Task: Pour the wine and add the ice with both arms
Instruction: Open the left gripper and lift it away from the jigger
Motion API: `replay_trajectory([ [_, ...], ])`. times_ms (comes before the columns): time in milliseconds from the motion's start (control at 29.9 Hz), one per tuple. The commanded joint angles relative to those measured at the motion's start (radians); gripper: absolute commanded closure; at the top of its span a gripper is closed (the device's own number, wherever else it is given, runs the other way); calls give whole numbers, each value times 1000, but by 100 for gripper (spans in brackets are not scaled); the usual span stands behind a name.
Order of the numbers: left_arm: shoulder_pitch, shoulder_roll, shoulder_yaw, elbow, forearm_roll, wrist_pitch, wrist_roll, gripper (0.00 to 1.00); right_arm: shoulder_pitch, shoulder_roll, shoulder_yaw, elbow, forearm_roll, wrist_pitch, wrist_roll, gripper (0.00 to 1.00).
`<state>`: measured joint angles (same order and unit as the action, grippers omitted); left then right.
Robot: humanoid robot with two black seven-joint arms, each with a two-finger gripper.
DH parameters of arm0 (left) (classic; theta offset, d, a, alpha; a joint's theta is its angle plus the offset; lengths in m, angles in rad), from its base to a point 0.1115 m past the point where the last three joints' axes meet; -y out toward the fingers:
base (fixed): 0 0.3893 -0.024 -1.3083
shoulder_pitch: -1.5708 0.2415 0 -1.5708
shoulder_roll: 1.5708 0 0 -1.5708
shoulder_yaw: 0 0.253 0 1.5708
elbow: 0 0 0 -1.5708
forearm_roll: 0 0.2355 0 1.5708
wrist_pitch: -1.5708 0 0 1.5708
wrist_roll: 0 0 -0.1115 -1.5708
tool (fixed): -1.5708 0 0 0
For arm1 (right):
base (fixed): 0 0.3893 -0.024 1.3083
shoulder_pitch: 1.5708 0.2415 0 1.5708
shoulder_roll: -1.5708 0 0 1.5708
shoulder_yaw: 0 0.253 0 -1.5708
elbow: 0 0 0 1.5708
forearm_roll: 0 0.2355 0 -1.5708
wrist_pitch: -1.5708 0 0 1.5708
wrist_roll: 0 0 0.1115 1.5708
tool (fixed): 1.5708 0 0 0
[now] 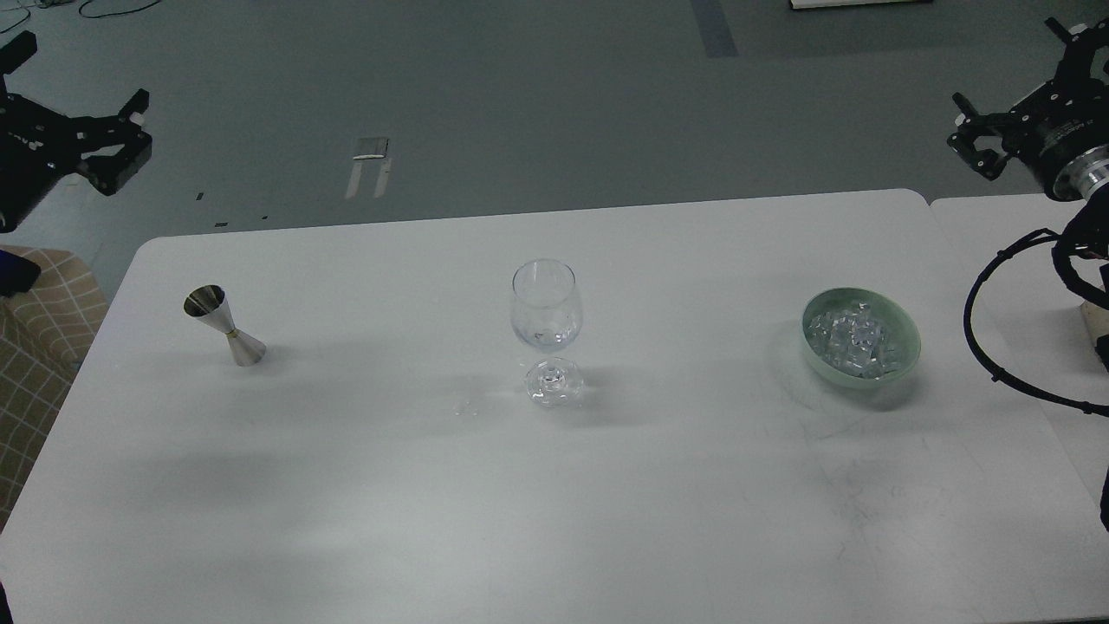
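A clear stemmed wine glass (546,305) stands upright at the middle of the white table (364,503). Something small and clear glints low in its bowl; I cannot tell what. The ice (853,340), several small clear cubes, fills a pale green bowl (908,328) at the right. A steel jigger (223,325) stands at the left. My left gripper (85,68) is open and empty, high above the table's far left corner. My right gripper (1003,80) is open and empty, high beyond the far right corner.
A second white table (996,234) adjoins on the right. A chequered seat (39,334) stands beside the left edge. A black cable (983,347) loops from my right arm over the right table. A small glint (468,407) lies left of the glass's foot.
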<state>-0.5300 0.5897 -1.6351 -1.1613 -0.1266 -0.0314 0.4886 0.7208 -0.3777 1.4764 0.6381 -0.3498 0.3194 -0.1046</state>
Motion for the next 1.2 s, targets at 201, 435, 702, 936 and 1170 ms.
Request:
replay_trajectory([
  [201, -186, -14, 300, 111, 169, -15, 0, 5, -7, -43, 21, 26, 0, 4, -1, 0],
  [435, -186, -106, 330, 187, 254, -96, -97, 9, -81, -121, 16, 153, -3, 33, 2, 0],
  [702, -226, -128, 336, 212, 269, -77, -149, 4, -106, -262, -94, 224, -23, 69, 2, 0],
  [936, -214, -134, 350, 216, 274, -145, -527, 2, -92, -337, -228, 270, -253, 67, 5, 0],
  [1170, -183, -171, 420, 224, 272, -205, -637, 2, 1, -337, -349, 293, -656, 61, 0, 0],
])
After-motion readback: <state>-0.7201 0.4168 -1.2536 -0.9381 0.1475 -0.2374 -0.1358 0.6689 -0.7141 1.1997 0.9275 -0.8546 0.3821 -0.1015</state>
